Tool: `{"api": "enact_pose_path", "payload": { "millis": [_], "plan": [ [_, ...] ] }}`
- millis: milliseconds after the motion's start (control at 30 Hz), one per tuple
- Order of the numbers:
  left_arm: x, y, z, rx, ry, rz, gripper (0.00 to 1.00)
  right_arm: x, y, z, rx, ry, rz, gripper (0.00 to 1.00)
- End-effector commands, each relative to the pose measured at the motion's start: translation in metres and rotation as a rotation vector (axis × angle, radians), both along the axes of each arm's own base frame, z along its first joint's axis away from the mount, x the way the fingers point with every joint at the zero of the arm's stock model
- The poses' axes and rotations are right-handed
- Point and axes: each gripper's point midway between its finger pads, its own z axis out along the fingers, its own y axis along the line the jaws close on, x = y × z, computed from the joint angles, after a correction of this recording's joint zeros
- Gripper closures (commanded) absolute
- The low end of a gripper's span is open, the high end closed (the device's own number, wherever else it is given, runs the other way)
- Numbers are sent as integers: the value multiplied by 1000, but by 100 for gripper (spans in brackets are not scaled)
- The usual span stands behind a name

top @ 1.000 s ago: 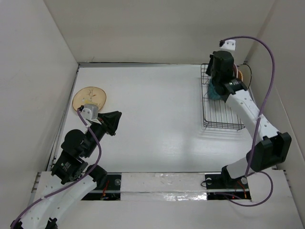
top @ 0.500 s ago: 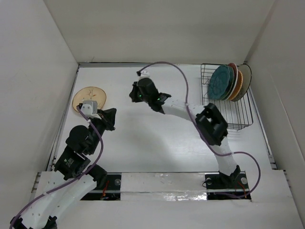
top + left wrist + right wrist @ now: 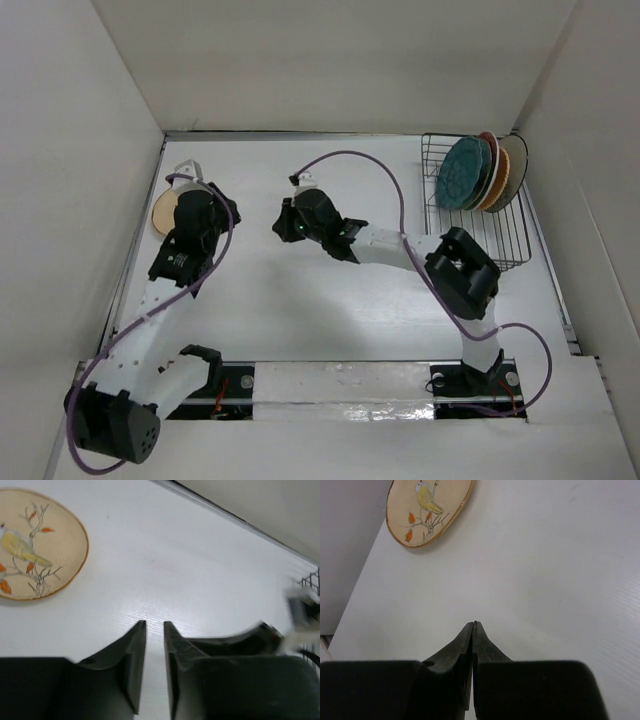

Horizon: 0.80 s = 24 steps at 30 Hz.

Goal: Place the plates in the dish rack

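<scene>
Tan floral plate (image 3: 37,545) lies flat on table (image 3: 330,300) at far left, stiff, probably slick and breakable, best pinched at rim; left hand (image 3: 155,625) nearby, barely parted, empty; right hand (image 3: 473,625) clenched, empty.

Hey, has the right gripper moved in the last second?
Yes. The right gripper left the dish rack at far right and swung left, now about halfway toward the tan plate.

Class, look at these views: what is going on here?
Plates are being loaded into a dish rack. Several stand in it; one tan plate lies flat on the table, far left. The left gripper, slightly parted, and the right gripper, shut, are empty near it.
</scene>
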Motion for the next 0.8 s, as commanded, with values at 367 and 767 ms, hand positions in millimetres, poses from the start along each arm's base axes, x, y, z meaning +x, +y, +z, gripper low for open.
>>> {"api": "enact_pose_path", "payload": {
  "millis": [367,767],
  "plan": [
    [36,189,-98,-241,162,685,44,-51,-72,75,-6,-180,74,42],
    [23,231,-196,-418,349,794,43,-70,-97,89,21,-199,165,39]
  ]
}}
